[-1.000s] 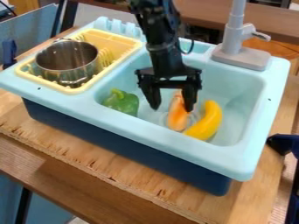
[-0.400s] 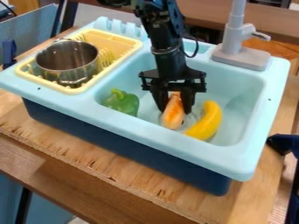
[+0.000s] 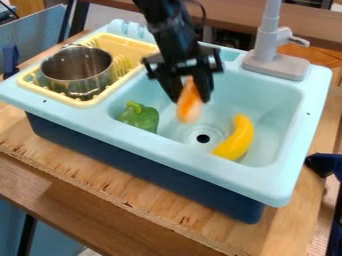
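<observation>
The claw (image 3: 192, 92) grips one orange item (image 3: 190, 104) above the basin of a toy sink (image 3: 143, 146) on a wooden counter (image 3: 87, 179); below it lie one pepper (image 3: 139, 117) and one banana (image 3: 236, 138).

You've got one orange toy food piece (image 3: 190, 104), long and narrow, pinched in your black gripper (image 3: 190, 96). Surface is mostly orange with paler, whitish patches; the lower end is pale and rounded. Exact food type, you can't tell. Looks whole. Pose: near upright, long axis slightly tilted, top leaning right, bottom to the left. You have its upper part between the fingers, lower part sticking out below them. It hangs over the light blue sink basin (image 3: 270, 107), left and far of the drain hole (image 3: 202, 138).
</observation>
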Available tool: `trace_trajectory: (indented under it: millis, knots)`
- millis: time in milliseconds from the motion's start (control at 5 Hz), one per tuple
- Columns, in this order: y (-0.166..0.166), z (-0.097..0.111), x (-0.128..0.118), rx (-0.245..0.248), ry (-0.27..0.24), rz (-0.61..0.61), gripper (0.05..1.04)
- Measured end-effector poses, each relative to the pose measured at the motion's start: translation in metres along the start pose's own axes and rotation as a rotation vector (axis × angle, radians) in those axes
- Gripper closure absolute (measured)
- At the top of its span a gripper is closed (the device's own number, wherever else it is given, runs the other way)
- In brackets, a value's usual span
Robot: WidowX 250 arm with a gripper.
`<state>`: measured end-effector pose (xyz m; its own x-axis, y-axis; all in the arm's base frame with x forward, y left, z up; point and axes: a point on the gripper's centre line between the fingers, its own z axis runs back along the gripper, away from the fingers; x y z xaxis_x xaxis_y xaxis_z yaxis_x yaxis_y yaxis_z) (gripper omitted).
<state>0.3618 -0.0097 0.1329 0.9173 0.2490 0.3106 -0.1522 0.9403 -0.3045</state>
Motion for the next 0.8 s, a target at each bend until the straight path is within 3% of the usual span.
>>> trace_trajectory:
  millis: [200, 400, 600, 800]
  knots:
    - [0.008, 0.035, 0.013, -0.035, -0.109, 0.036, 0.484]
    - [0.022, 0.056, 0.020, -0.043, -0.169, 0.081, 0.484]
    - [0.042, 0.077, 0.020, -0.008, -0.192, 0.122, 0.484]
    - [0.073, 0.096, 0.020, 0.089, -0.174, 0.188, 0.484]
